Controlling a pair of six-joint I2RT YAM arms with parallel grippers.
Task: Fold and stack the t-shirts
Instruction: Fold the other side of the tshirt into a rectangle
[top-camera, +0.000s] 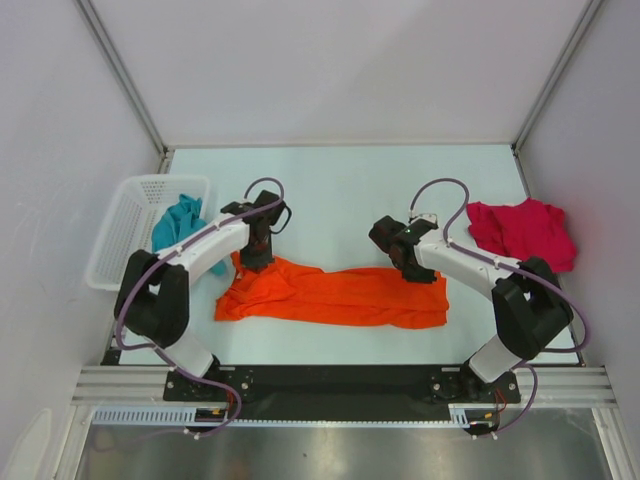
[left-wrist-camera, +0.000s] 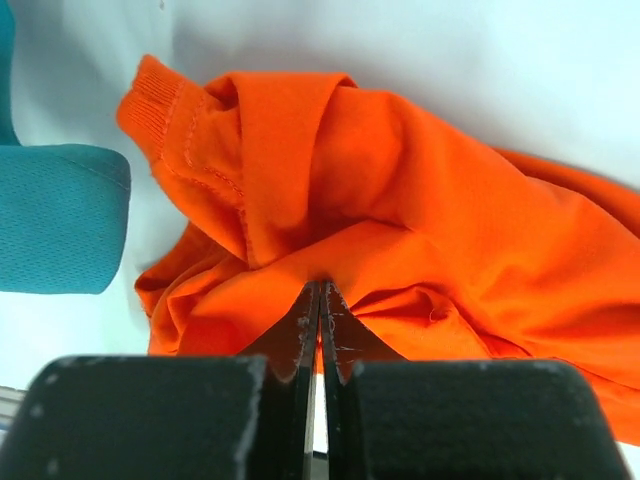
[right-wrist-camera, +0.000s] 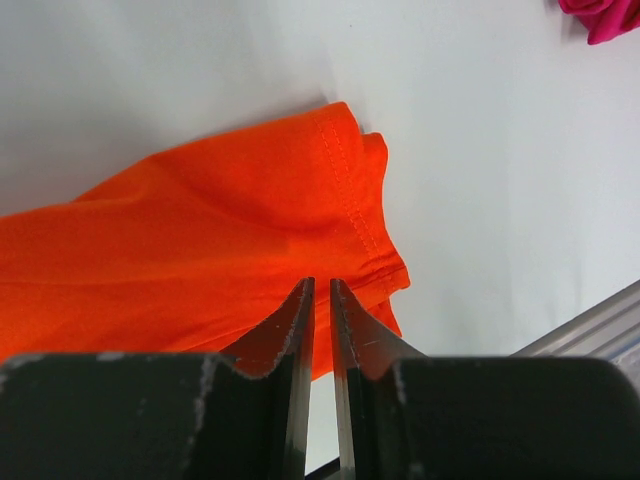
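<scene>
Orange shirt (top-camera: 330, 295) lies stretched out as a long, rumpled band across the near middle of the table (top-camera: 340, 190), running from the left arm to the right arm. Its left end is bunched in loose folds with a ribbed cuff or collar edge turned up. Its right end is flatter and finishes in a stitched hem.

Left gripper (top-camera: 257, 260) sits over the shirt's far left corner. In the left wrist view its jaws are pressed together, and the orange cloth lies loose below the tips, so it is not holding the shirt.

Right gripper (top-camera: 420, 270) sits at the far right corner. In the right wrist view its jaws are closed to a thin slit right at the hem, with orange cloth lying flat below both tips, so it is holding nothing.

Teal shirt (top-camera: 178, 225) is heaped in the white mesh basket (top-camera: 165, 180) at the left edge of the table and spills over the basket's right side. In the left wrist view a flap of it lies near the orange shirt's bunched end, with a strip of bare table between them.

Red shirt (top-camera: 525, 232) lies crumpled at the far right of the table, well apart from the orange one and beyond the right arm.
</scene>
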